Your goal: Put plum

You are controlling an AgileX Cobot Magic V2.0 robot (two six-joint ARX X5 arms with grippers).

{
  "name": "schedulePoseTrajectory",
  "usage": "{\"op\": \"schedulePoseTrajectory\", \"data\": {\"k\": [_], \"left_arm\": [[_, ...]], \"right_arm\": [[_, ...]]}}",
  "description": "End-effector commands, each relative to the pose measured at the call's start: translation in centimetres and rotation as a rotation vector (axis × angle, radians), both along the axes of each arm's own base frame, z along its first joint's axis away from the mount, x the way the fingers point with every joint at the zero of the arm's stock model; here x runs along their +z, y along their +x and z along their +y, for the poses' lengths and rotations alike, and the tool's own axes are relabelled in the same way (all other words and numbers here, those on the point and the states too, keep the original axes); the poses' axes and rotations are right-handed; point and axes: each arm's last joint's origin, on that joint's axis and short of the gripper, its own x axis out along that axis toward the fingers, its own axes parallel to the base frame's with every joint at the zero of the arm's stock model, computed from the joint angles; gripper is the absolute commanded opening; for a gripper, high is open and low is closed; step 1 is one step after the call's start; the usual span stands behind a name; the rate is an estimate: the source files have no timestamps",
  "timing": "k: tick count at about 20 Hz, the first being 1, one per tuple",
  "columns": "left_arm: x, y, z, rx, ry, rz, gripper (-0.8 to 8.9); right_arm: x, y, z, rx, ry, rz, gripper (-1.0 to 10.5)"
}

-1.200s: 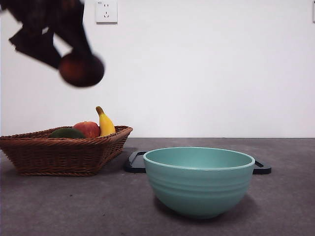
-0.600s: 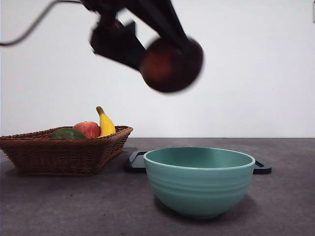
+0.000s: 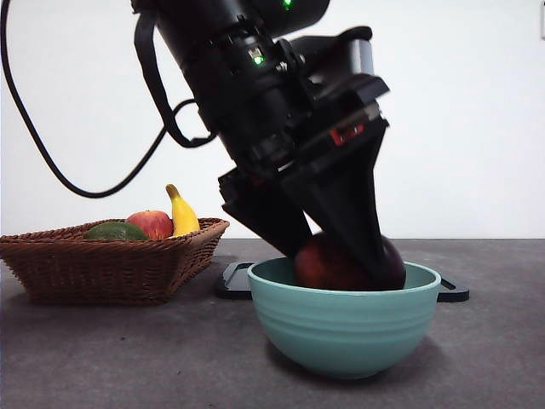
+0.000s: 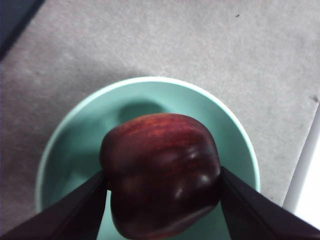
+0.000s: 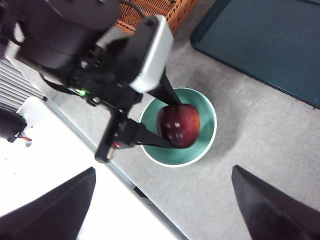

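Note:
The plum (image 3: 328, 264) is glossy dark maroon and sits between the two black jaws of my left gripper (image 3: 341, 262), which is shut on it. The gripper holds it inside the teal bowl (image 3: 345, 328), its lower half below the rim. I cannot tell whether it touches the bowl's bottom. The left wrist view shows the plum (image 4: 160, 170) clamped from both sides over the bowl's inside (image 4: 150, 95). The right wrist view looks down on the plum (image 5: 178, 125), the bowl (image 5: 205, 110) and the left arm. My right gripper (image 5: 164, 170) is open and empty, high above the table.
A wicker basket (image 3: 111, 264) stands at the left with a red apple (image 3: 152, 223), a banana (image 3: 181, 213) and a green fruit (image 3: 115, 231). A dark flat tray (image 3: 234, 281) lies behind the bowl and shows large in the right wrist view (image 5: 265, 45).
My left gripper carried the plum from high on the left, over the basket, rightward and down into the teal bowl. The basket and bowl have not moved.

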Motion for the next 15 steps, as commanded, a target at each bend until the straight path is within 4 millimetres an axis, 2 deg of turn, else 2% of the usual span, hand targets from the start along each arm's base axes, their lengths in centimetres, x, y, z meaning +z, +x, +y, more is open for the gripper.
{"op": "schedulePoseTrajectory", "data": {"k": [1, 4, 7, 15], "left_arm": [[-0.32, -0.05, -0.87, -0.026, 0.005, -0.010, 2.49], [-0.36, 0.00, -0.86, -0.029, 0.013, -0.022, 2.57], [-0.45, 0.05, -0.82, -0.019, 0.031, -0.039, 3.56], [-0.65, -0.52, -0.78, -0.032, 0.065, -0.014, 4.08]], "right_arm": [[0.53, 0.07, 0.10, 0.000, 0.008, -0.014, 4.3], [0.53, 0.07, 0.10, 0.000, 0.008, -0.014, 4.3], [0.53, 0.07, 0.10, 0.000, 0.009, -0.013, 4.3], [0.52, 0.06, 0.10, 0.001, 0.009, -0.012, 4.3]]}}
